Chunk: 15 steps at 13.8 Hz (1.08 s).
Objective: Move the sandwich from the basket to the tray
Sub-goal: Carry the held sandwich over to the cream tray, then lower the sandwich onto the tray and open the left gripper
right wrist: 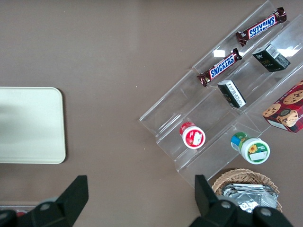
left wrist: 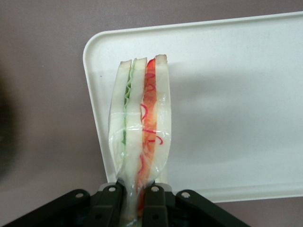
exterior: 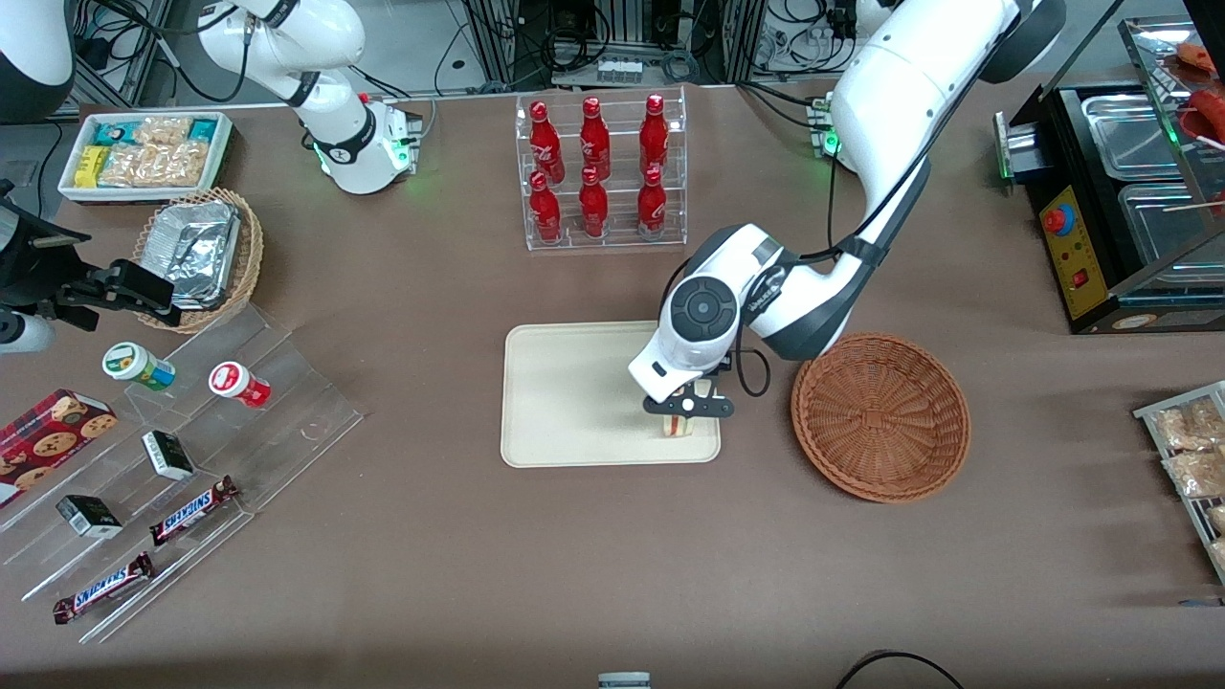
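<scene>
tool: the left arm's tool (exterior: 685, 411) is over the tray, at the tray's corner nearest the front camera on the basket's side. It's clamped on the sandwich, with both black fingers (left wrist: 154, 198) pinching the wrapped wedge at one end.

sandwich: the sandwich (left wrist: 140, 137) is in the tool's grip, in clear wrap, cut edge showing white bread with a green layer and a red-orange one. In the front view only a bit of it (exterior: 678, 427) peeks out under the tool, near that corner of the tray. Can't tell if it's actually touching the tray or just above it.

tray: the cream tray (exterior: 574, 402) lies flat around the middle of the worktop, nothing on it unless the sandwich is touching.

basket: the reddish-brown wicker basket (exterior: 880, 416) sits just beside the tray, toward the working arm's end of the worktop. Nothing in it.

other stuff: a clear rack of red bottles (exterior: 600, 172) stands farther from the front camera than the tray. A clear stepped stand (exterior: 206, 459) with snack bars and small tubs is toward the parked arm's end, with the tan basket of foil containers (exterior: 199, 254) next to it.
</scene>
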Motion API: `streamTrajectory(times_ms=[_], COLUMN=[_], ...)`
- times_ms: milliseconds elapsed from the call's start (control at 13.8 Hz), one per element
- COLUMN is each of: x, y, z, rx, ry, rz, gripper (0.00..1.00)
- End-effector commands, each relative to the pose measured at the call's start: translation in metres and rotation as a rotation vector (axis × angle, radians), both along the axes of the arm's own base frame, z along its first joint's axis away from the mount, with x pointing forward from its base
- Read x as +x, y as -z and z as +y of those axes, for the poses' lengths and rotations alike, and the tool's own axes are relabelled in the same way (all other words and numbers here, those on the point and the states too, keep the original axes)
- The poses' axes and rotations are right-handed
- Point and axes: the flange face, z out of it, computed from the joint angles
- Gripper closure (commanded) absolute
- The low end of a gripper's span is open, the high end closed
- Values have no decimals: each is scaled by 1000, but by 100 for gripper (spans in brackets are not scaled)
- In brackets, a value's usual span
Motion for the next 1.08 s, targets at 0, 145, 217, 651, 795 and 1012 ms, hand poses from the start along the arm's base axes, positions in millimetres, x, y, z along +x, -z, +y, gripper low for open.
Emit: streamTrajectory(times_ms=[0,145,217,651,795,1012], x=[0,-1,0,-10,-10,-12], y=[12,21,22,42,42,51], z=[-19,-21,-22,-45,-47,-47], rx=[10,8,10,22,21,27], ry=[-6,-18,-17,-19,-16,-12], rz=[-23,-24,-28,-32,-47,-35], gripper=[100,100,100,100,100,59])
